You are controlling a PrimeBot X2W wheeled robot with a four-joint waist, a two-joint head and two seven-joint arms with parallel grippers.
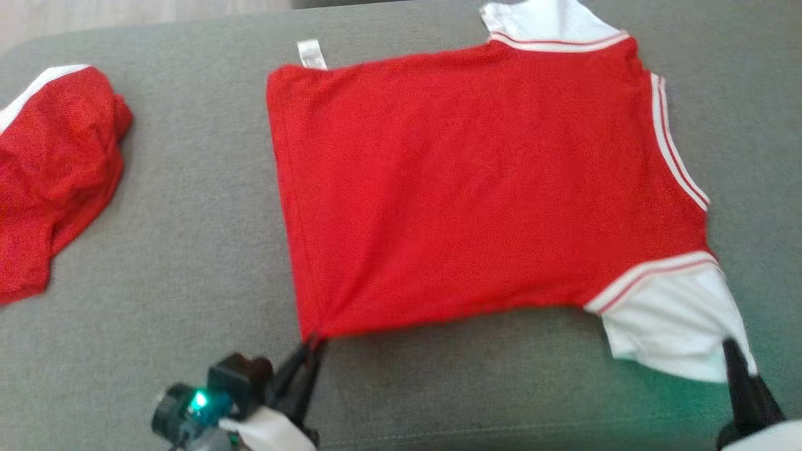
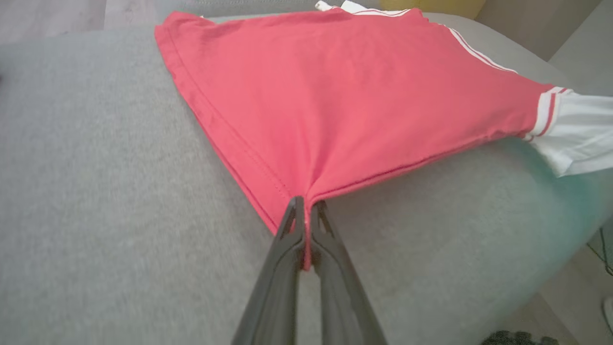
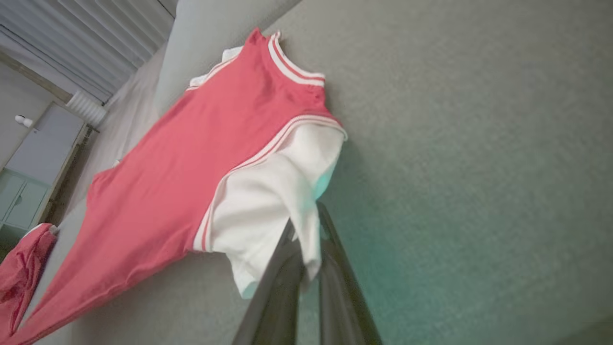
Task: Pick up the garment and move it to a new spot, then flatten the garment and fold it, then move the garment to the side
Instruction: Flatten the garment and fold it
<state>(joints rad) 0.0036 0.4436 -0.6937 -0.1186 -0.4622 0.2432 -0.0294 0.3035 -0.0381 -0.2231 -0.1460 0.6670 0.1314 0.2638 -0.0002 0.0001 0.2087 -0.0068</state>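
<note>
The garment (image 1: 476, 188) is a red T-shirt with white sleeves and white-striped trim, spread flat on the grey cushion. My left gripper (image 1: 313, 343) is shut on its near hem corner; in the left wrist view the red cloth (image 2: 335, 105) bunches into the gripper (image 2: 305, 211). My right gripper (image 1: 730, 351) is shut on the edge of the near white sleeve (image 1: 677, 326). In the right wrist view that sleeve (image 3: 268, 201) drapes between the fingers (image 3: 330, 235) of the gripper (image 3: 306, 225). The far sleeve (image 1: 545, 22) reaches the top edge.
A second red garment (image 1: 56, 169) with white trim lies crumpled at the cushion's left end. The grey cushion (image 1: 188, 250) has bare room between the two garments and along the front. Pale floor (image 1: 94, 15) shows beyond the far left edge.
</note>
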